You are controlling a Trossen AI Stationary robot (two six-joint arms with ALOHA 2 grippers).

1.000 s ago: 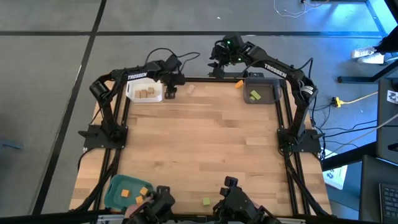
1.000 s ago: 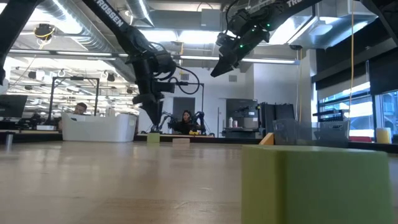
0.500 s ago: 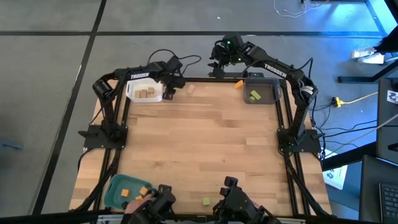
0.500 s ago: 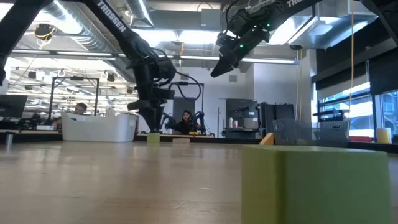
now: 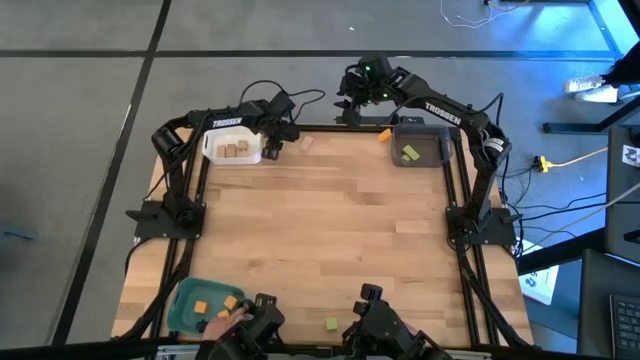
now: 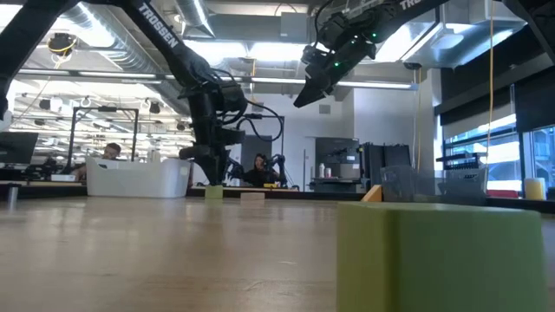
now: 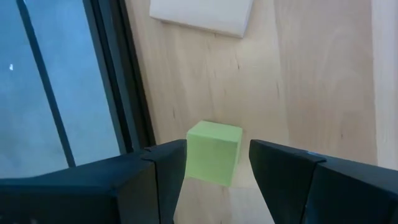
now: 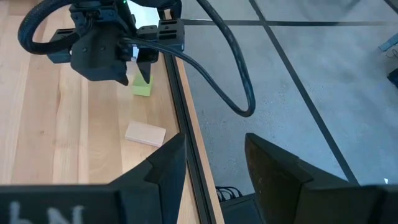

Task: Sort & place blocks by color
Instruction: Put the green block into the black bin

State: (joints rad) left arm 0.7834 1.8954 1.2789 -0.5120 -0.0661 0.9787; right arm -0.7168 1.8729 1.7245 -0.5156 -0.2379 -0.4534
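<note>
While most blocks are already lying in trays, four are still waiting loose.
Near edge: a green block point(image 5: 331, 323). Far edge: left hand point(image 7: 212, 165) is straddling another green block point(image 7: 213, 152), open, gripping nothing; tan block point(image 5: 307, 142), orange block point(image 5: 384, 134); right hand point(image 8: 212, 163) is hovering open, empty.

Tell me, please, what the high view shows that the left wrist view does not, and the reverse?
Only the high view shows the white tray of tan blocks, the grey tray, the teal tray and the right gripper. Only the left wrist view shows the left gripper open, its fingers straddling the green block. Both show the tan block nearby.
</note>
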